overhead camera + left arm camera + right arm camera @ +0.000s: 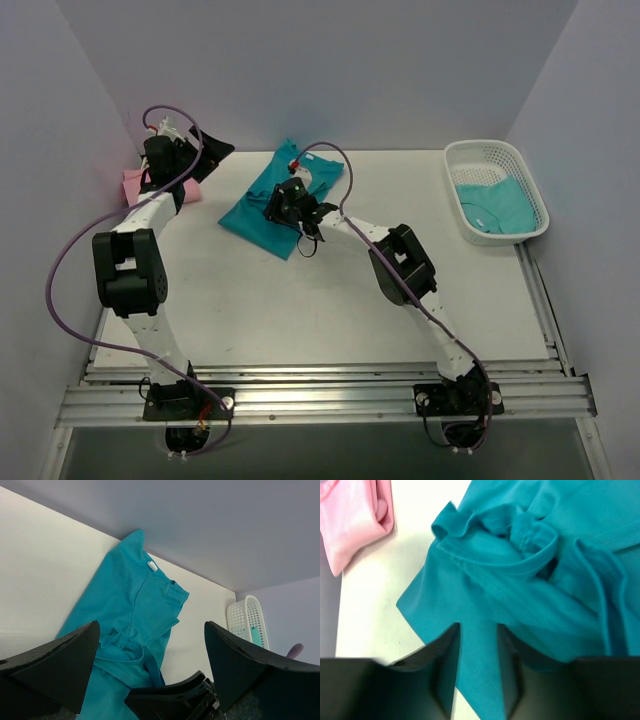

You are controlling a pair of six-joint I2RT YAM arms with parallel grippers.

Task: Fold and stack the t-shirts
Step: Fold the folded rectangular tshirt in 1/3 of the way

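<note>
A bundled pink t-shirt (133, 186) lies at the table's (300, 310) far left, against the wall. Just beside it the left gripper (152, 632) hangs with its jaws spread wide, holding nothing. At mid-table a teal t-shirt (250, 212) lies rumpled, one sleeve bunched. Its small white neck tag (152, 566) shows no readable writing. The right gripper (478, 627) sits low over the shirt's edge, fingers narrowly parted, closing. At far right, a white mesh basket (497, 148) holds more teal cloth (505, 205).
</note>
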